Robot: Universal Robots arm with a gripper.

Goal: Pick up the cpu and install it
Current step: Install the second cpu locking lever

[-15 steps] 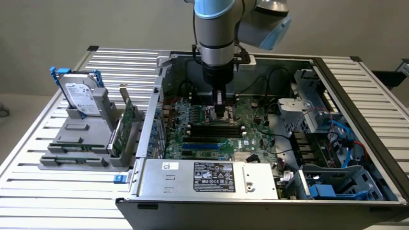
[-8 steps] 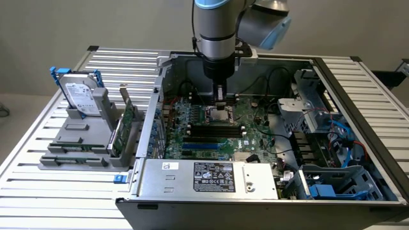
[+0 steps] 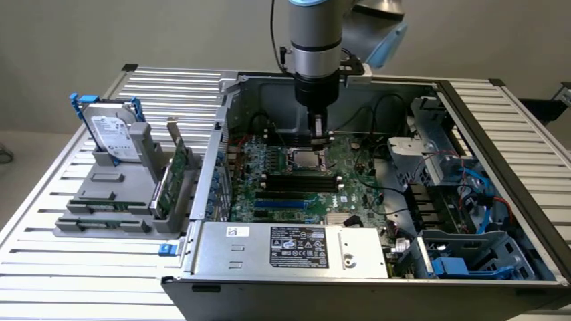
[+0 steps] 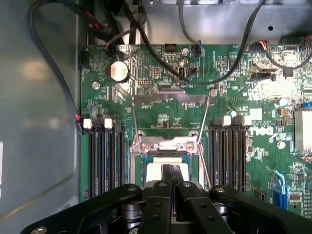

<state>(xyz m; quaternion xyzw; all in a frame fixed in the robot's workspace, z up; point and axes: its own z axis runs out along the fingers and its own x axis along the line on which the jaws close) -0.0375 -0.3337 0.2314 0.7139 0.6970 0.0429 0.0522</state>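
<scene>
Slatted tabletop (image 3: 53, 267) carried an opened computer case (image 3: 267, 257); inside, the end effector (image 4: 171, 178) was closed together over the cpu (image 4: 158, 171) seated in the motherboard (image 4: 165, 112) socket.

Gripper (image 4: 171, 187): matt black plastic-looking links, small shiny metal screws. Cpu (image 4: 161, 171): pale, smooth metal top, dull sheen. Socket (image 4: 167, 145): bright bare-metal frame, glossy. Motherboard (image 4: 234, 92): green, semi-gloss, with black plastic slots (image 4: 103, 161). Case (image 3: 234, 257): grey sheet metal, matt; black paper-like label (image 3: 299, 246) on it. Table (image 3: 53, 281): ribbed pale metal, satin. Hard drive (image 3: 114, 134): silvery metal, white label, blue plastic rails. Holder (image 3: 111, 200): grey matt plastic.
</scene>
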